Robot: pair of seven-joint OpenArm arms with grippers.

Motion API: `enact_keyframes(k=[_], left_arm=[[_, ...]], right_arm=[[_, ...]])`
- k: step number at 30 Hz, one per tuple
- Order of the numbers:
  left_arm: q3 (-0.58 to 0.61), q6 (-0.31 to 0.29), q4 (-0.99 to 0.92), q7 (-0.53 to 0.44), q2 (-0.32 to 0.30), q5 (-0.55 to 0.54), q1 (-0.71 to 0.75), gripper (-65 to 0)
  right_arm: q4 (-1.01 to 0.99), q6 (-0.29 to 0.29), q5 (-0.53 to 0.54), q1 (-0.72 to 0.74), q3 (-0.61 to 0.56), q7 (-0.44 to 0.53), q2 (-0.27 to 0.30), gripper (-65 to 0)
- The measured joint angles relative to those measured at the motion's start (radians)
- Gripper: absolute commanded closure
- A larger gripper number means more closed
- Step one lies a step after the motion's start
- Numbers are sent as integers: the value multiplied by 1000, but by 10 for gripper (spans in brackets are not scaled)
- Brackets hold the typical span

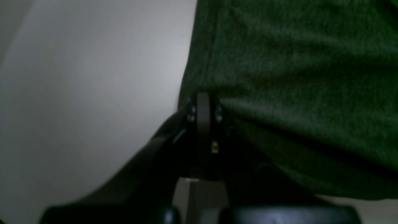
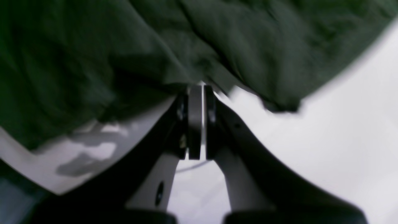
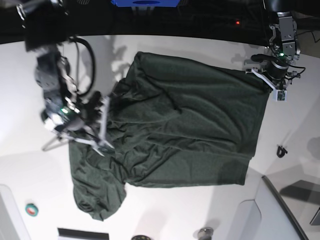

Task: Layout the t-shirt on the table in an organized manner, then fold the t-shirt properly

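- While layout was only partly done, the t-shirt (image 3: 185,125) lay spread over the middle of the counter (image 3: 150,210), between the two sets of fingers.
- Body was mostly open; the side nearest the right fingers (image 3: 102,125) was bunched, and a sleeve hung crumpled just beyond them.
- Right fingers (image 2: 200,88) were pressed together on a fold of the shirt.
- Left fingers (image 1: 203,99) were clamped on the shirt's hemmed edge, at a far corner in the base view.
- Left to do, by my read: smoothing the wrinkled side, then every fold.
- Fabric looked dark green, plain, soft, creased with diagonal ridges.
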Motion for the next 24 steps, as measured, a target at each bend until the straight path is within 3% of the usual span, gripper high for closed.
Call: enact_keyframes(k=[8,10,11,16,19,24], left_arm=[[-1,0,0,4,0,2,0,0],[-1,0,0,5,-1,2,0,0],[-1,0,0,5,0,2,0,0],[-1,0,1,3,0,2,0,0],[-1,0,1,2,0,1,0,0],[-1,0,1,-5,-1,0,8,0]], right_arm=[[139,3,-15,-177,278,-39,74,-9],[139,3,-14,-168,266,-29,65,-32],[139,3,-10,-154,245,-27,47,-72],[116,3,19,-61,87,0,-58,-365],[16,6,9,3,55,-6,-92,-381],[-96,6,-10,64,54,0,-100,-381]])
